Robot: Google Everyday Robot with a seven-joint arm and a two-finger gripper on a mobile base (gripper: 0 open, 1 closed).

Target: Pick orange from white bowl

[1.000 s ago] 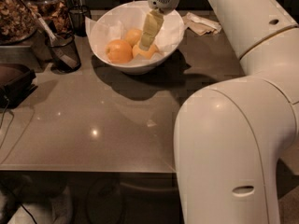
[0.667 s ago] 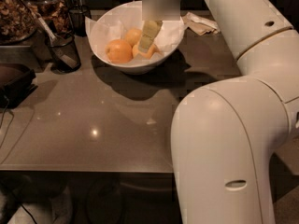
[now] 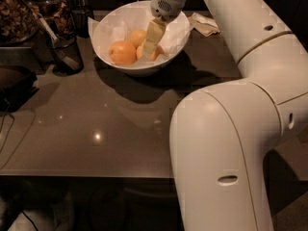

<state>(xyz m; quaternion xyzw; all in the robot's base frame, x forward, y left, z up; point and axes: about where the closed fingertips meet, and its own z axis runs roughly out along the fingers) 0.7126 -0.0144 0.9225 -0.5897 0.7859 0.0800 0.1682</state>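
Note:
The white bowl [image 3: 103, 32], lined with crinkled white paper, stands at the back of the table. Three fruits lie in it. A deep orange fruit [image 3: 122, 53] is at the front left. The paler orange [image 3: 136, 36] lies behind it. A third fruit [image 3: 155, 55] is partly hidden behind the gripper. My gripper [image 3: 150, 43] reaches down into the bowl from above, just right of the paler orange and over the third fruit. I cannot tell whether it touches either one.
A dark cup with utensils [image 3: 65, 52] stands left of the bowl. A container of brown food [image 3: 17, 13] is at the far left. A crumpled napkin [image 3: 204, 24] lies right of the bowl. My large white arm [image 3: 226, 143] covers the table's right side.
The gripper has sunk slightly lower into the bowl and edged left. The arm's bulk has shifted a little left. The fruits have not moved.

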